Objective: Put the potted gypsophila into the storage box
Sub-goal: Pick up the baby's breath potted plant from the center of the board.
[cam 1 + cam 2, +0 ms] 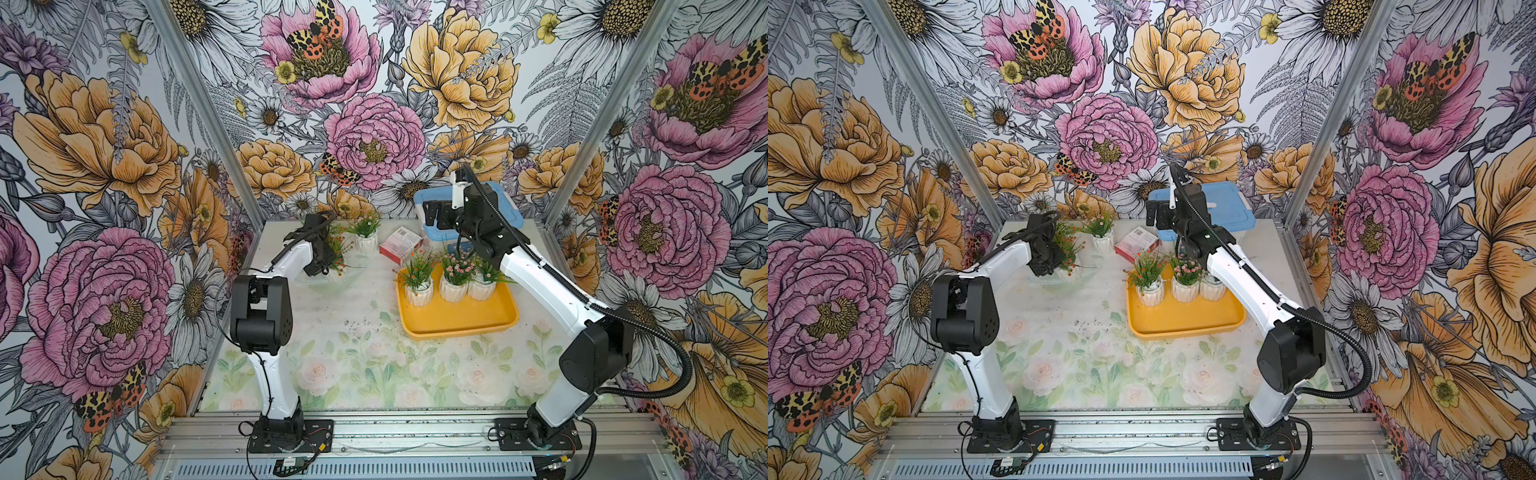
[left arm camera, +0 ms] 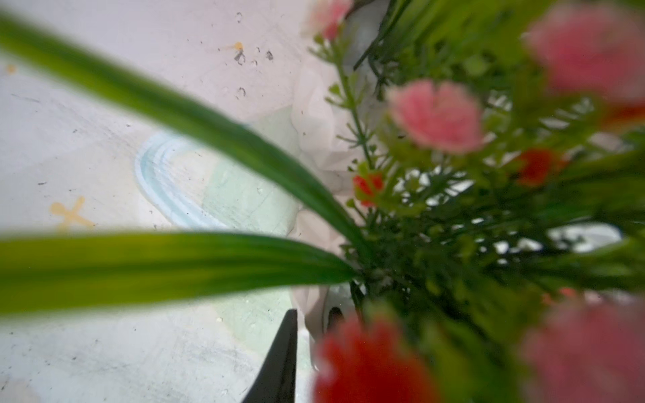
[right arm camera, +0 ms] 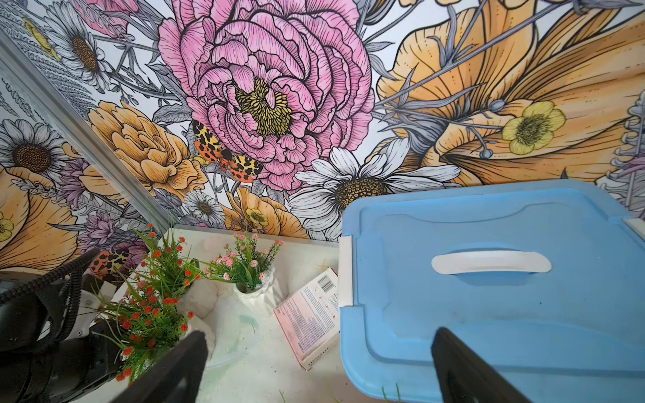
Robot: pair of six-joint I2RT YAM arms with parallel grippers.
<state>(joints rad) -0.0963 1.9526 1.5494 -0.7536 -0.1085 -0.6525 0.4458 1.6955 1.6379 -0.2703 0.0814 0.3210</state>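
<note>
Top views: tray point(image 1: 457, 320) right of centre, three pots point(image 1: 453, 287) upright along its upper edge, lower half bare. Left of it on table point(image 1: 353, 332): pink pot point(image 1: 366, 239), red pot point(image 1: 1068, 272) with left claw point(image 1: 1045, 266) on it.

Left wrist: claw pinched across red pot's rim, looks gripped. Lifted or not, can't tell.

Right wrist: right claw point(image 3: 319, 335) spread wide, empty, facing blue box point(image 3: 488, 279). Second red plant point(image 3: 167, 254) at left of frame, maybe third loose pot.

Roughly half done.

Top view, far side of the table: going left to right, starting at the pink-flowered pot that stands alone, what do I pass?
pot with pink blossoms → red-and-white carton → blue-lidded box
</note>
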